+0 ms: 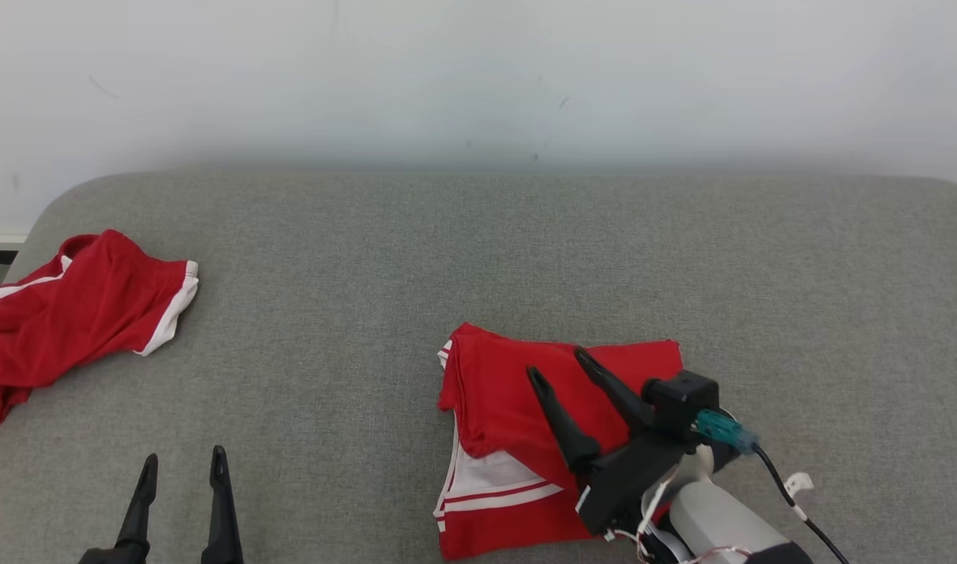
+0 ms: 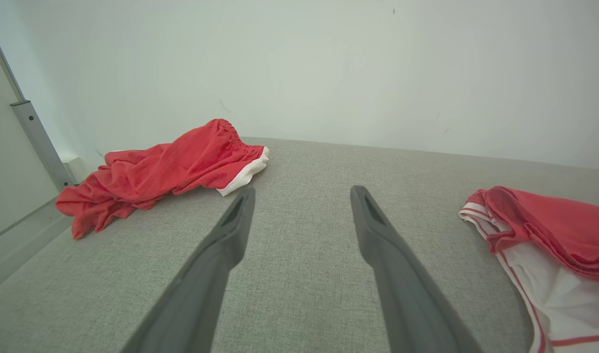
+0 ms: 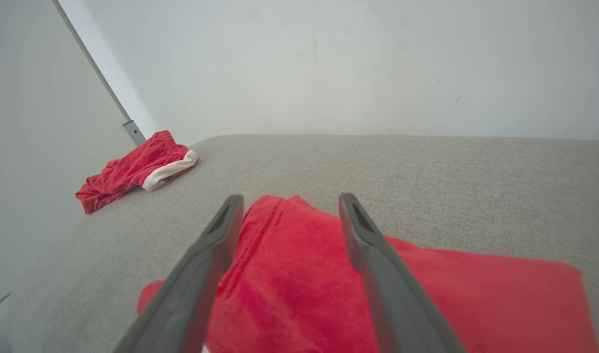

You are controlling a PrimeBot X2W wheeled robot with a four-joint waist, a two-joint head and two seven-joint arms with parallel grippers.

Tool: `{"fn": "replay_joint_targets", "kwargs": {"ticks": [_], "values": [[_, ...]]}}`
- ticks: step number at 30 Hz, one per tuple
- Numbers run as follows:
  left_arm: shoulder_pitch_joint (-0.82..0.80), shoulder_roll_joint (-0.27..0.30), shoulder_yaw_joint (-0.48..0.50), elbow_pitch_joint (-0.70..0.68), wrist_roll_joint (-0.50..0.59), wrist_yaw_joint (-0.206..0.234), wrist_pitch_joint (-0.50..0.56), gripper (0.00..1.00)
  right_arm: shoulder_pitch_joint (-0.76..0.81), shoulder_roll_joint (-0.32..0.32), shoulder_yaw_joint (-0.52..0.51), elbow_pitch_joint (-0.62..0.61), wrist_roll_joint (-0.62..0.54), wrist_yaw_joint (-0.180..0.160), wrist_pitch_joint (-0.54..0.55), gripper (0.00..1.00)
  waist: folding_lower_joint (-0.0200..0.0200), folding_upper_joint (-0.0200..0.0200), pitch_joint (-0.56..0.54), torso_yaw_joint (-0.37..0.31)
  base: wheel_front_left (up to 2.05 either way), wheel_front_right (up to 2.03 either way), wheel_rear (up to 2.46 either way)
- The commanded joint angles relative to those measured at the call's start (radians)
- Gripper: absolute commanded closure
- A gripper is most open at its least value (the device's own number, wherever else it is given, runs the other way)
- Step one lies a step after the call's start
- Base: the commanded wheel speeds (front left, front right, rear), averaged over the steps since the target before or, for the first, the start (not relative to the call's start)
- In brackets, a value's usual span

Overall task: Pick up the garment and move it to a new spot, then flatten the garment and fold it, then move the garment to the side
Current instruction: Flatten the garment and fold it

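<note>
Right end effector (image 1: 556, 360) over folded garment

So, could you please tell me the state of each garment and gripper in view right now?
Red garment with white stripes: folded, lying on the grey fabric surface.
Red garment with white hem, far left: crumpled, unfolded.
Left gripper: open, empty.
Right gripper: open, over the folded garment, empty.

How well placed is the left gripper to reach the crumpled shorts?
Probably yes: the left gripper is open, and just bare cushion lies between it and the crumpled shorts, ahead to its left.
</note>
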Motion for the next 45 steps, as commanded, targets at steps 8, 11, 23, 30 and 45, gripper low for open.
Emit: {"fn": "replay_joint_targets", "kwargs": {"ticks": [8, 11, 23, 30, 45], "values": [[0.021, -0.002, 0.009, -0.010, -0.010, 0.004, -0.003, 0.00, 0.126, -0.020, -0.129, -0.149, -0.044, -0.002, -0.001, 0.00, 0.0000, -0.0001, -0.005, -0.003, 0.00, 0.00, 0.00], [0.018, -0.001, 0.011, -0.014, -0.009, 0.006, -0.003, 0.00, 0.175, -0.012, -0.204, -0.210, -0.078, -0.002, -0.001, 0.00, 0.0000, -0.0001, -0.004, -0.006, 0.00, 0.00, 0.00], [0.022, -0.001, 0.014, -0.030, -0.004, 0.008, -0.003, 0.00, 0.345, 0.045, -0.441, -0.414, -0.200, -0.002, -0.001, 0.00, 0.0000, -0.0001, -0.008, -0.034, 0.00, 0.00, 0.00], [0.034, -0.001, 0.018, -0.039, 0.000, 0.013, -0.003, 0.00, 0.412, 0.058, -0.482, -0.466, -0.256, -0.002, -0.001, 0.00, 0.0000, -0.0001, -0.021, -0.054, 0.00, 0.00, 0.00], [0.055, -0.001, 0.018, -0.048, -0.001, 0.017, -0.003, 0.00, 0.508, 0.096, -0.515, -0.489, -0.309, -0.002, -0.001, 0.00, 0.0000, -0.0001, -0.032, -0.101, 0.00, 0.00, 0.00]]}}
